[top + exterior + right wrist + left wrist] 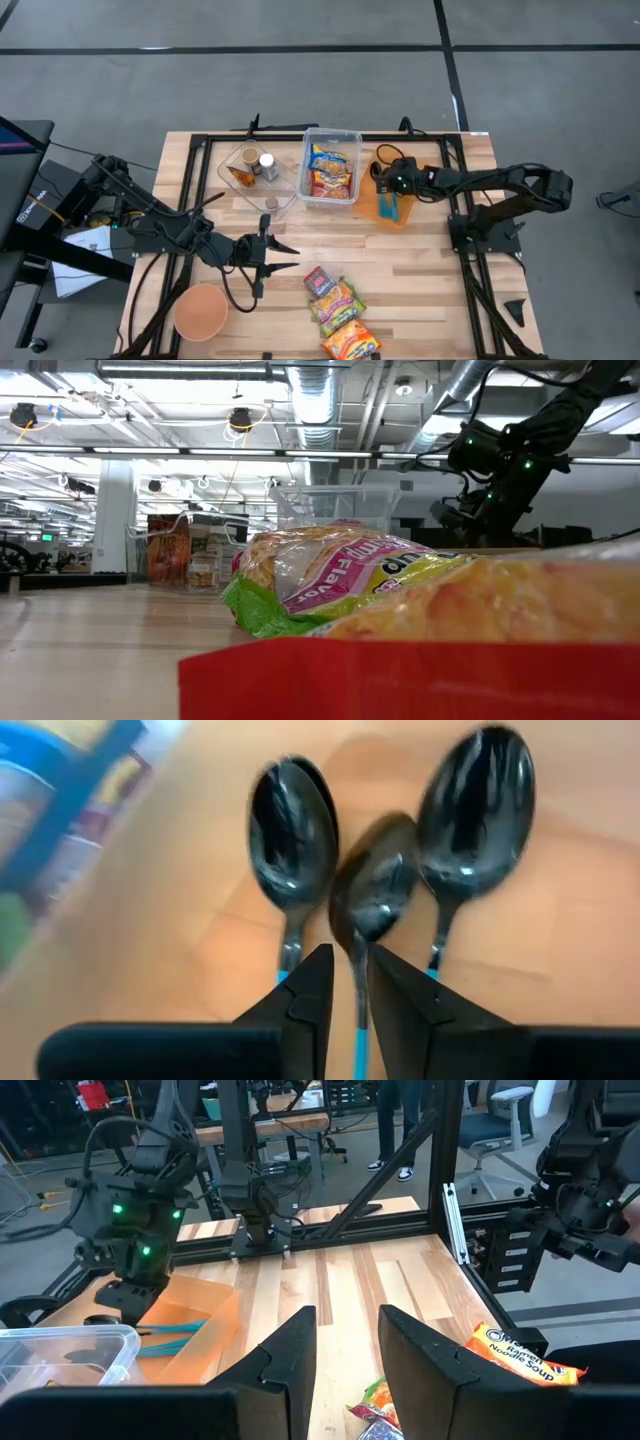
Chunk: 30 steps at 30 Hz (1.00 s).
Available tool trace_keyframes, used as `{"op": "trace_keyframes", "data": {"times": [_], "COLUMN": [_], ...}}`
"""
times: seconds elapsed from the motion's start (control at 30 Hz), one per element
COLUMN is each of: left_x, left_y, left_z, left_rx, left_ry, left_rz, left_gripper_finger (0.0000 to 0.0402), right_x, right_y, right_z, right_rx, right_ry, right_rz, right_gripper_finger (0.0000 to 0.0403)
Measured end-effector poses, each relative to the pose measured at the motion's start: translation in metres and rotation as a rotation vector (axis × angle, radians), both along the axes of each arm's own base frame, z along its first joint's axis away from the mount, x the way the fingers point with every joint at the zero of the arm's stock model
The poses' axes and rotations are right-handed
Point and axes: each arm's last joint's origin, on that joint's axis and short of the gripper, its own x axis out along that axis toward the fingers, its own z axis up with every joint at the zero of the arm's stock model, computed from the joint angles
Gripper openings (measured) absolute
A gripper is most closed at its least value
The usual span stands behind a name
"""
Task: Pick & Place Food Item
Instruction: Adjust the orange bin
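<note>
Over the orange tray (392, 209), far right, I see my right gripper (348, 982) — jaws narrow, straddling the middle spoon (372, 900); left gripper (283, 253) waits mid-table, slightly parted.

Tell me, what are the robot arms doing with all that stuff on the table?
The right end effector is down in the orange tray, its fingers on either side of the middle spoon; whether it grips the handle is unclear. The left end effector hangs over the table's middle, holding nothing. Some noodle packets lie in the clear bin; more packets wait at the front edge, near an orange bowl.
</note>
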Motion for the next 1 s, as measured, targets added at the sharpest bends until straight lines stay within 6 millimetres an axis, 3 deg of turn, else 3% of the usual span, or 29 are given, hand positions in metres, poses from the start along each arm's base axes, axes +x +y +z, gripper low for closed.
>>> {"op": "trace_keyframes", "data": {"times": [0.17,0.53,1.0], "left_x": [0.000,0.000,0.000], "left_y": [0.000,0.000,0.000], "left_z": [0.000,0.000,0.000], "left_rx": [0.000,-0.004,-0.004], "left_ry": [0.000,0.000,0.000], "left_rz": [0.000,0.000,0.000], "left_gripper_finger": [0.0103,0.0103,0.0103], "right_x": [-0.007,-0.037,-0.013], "right_y": [0.005,0.018,0.053], "right_z": [0.010,0.007,0.010], "right_rx": [-0.023,0.039,0.022], "right_ry": [0.003,0.232,0.063], "right_rz": [-0.050,-0.180,-0.091], "right_gripper_finger": [0.0061,0.0054,0.0003]}}
